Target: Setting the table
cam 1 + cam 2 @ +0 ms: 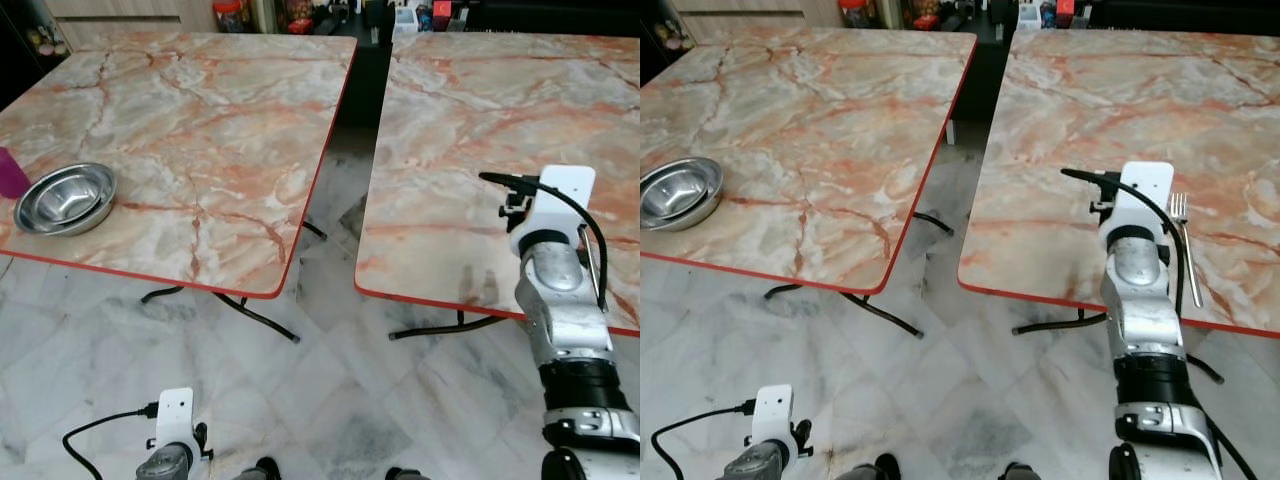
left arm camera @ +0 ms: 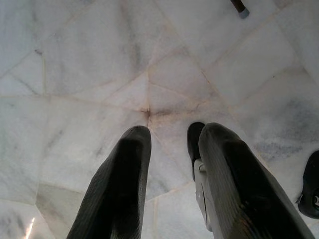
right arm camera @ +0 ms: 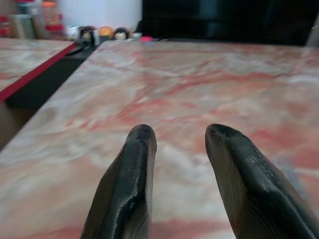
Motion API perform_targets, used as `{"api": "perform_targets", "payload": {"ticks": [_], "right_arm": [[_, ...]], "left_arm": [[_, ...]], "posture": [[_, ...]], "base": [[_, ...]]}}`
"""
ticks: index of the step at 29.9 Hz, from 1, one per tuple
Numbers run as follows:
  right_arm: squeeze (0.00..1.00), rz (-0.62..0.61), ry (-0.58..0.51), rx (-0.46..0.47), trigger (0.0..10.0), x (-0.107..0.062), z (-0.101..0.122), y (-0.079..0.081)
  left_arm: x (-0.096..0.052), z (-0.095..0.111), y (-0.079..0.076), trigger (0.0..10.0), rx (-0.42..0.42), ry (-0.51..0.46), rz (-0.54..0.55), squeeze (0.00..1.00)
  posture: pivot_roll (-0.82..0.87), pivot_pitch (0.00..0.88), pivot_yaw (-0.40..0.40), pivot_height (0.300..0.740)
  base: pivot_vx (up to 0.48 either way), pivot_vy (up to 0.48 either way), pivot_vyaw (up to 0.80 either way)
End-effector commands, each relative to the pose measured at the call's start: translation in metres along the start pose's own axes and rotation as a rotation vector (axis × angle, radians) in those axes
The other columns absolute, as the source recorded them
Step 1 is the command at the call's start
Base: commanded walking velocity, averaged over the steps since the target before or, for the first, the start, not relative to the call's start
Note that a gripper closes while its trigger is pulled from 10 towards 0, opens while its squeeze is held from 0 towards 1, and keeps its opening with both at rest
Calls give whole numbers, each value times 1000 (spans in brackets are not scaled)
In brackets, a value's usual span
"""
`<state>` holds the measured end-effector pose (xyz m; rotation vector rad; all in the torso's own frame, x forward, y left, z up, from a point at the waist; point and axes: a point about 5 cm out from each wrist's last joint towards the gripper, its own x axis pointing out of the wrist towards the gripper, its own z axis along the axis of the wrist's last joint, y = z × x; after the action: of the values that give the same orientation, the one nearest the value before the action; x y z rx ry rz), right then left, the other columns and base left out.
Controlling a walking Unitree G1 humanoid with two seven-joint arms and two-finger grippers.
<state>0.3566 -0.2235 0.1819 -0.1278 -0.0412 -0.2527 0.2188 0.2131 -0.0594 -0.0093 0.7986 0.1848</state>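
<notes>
I see two marble-patterned tables with red edging, standing side by side on a pale marble tile floor (image 1: 330,400). A dark gap runs between them, wider at the near end, where the folding metal legs show underneath. The left table (image 1: 200,130) carries two nested steel bowls (image 1: 65,197) near its front left corner, with a purple cup (image 1: 10,172) just beside them at the picture's edge. The right table (image 1: 1120,110) has a fork (image 1: 1185,245) lying flat near its front edge, tines pointing away from me, just to the right of my raised arm. Jars and small bottles crowd the far end of the room behind both tables.

My right gripper (image 3: 179,144) is up over the right table, close above the surface, its two black fingers spread apart with nothing between them. My left gripper (image 2: 172,149) hangs low over the floor, fingers also parted and empty, with my dark shoe (image 2: 311,186) off to one side.

The floor between me and the near table edges is open, and most of both tabletops is bare.
</notes>
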Motion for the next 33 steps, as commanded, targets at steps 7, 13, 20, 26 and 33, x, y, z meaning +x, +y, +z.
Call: {"api": "perform_targets", "payload": {"ticks": [7, 13, 20, 26, 33], "right_arm": [[0, 23, -11, 21, 10000, -3, -6, 7], [0, 12, 4, 30, 10000, 0, -6, 5], [0, 13, -3, 29, 10000, 2, -5, 7], [0, 29, -32, 39, 10000, 1, -2, 12], [0, 26, -33, 50, 10000, 3, 0, 11]], "left_arm": [[-2, -9, 5, 10000, 14, 22, 10, 0], [-2, -8, 5, 10000, 10, 19, 10, 0], [-2, -9, 4, 10000, 5, 19, 12, 0], [-2, -9, 5, 10000, 0, 16, 16, 0], [-2, -9, 4, 10000, 5, 15, 14, 0]], "posture": [[-95, 149, 64, 740], [-92, 152, 61, 740], [-89, 156, 57, 740], [-87, 159, 56, 740], [-90, 162, 55, 740]], "base": [[0, 0, 0], [0, 0, 0], [0, 0, -571], [0, 0, 0], [0, -44, 0]]}}
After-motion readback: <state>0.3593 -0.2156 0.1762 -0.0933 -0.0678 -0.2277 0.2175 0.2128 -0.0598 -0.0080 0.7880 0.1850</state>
